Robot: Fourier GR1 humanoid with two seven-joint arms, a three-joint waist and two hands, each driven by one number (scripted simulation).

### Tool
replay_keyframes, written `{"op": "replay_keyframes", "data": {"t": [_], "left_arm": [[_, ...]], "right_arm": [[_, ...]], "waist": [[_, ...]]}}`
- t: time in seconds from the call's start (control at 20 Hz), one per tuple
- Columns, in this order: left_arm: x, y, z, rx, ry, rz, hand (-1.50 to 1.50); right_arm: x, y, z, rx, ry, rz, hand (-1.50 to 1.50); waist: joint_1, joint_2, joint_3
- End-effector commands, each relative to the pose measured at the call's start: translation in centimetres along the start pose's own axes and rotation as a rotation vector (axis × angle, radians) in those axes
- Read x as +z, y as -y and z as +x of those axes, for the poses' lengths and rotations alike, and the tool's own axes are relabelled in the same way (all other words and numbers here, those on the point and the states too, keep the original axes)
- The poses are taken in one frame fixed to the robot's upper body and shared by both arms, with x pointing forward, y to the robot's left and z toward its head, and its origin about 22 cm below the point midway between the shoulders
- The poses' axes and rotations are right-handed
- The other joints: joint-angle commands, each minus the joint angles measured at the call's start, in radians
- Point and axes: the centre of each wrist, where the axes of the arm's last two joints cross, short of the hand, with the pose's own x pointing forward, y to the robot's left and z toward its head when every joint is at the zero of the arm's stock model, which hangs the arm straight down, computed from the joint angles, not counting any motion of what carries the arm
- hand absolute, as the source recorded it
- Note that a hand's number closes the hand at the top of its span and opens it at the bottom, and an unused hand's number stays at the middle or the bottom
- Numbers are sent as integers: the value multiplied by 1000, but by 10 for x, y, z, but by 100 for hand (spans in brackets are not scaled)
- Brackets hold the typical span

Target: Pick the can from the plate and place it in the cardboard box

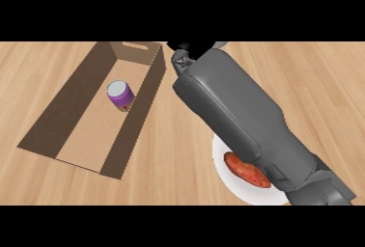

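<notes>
A wooden counter point(85, 183) with pale, lengthwise grain fills the view. Toward its lower right part lies a reddish-orange sweet potato point(246, 170), oblong and slanted, its upper end pointing to the counter's upper left and its lower end to the lower right. Part of the sweet potato's right side is hidden from sight.

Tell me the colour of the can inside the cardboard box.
Purple body with a pale, whitish top; the can shows in the head view.
</notes>
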Motion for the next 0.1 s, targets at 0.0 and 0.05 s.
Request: {"op": "replay_keyframes", "data": {"t": [0.0, 0.05], "left_arm": [[-44, 57, 95, 103, 453, -191, 0], [-42, 58, 93, 104, 456, -190, 0]], "right_arm": [[6, 1, -9, -104, -75, -52, -150], [8, -1, -15, -101, -71, -56, -150]], "waist": [[-38, -8, -2], [-33, -9, -2]]}}
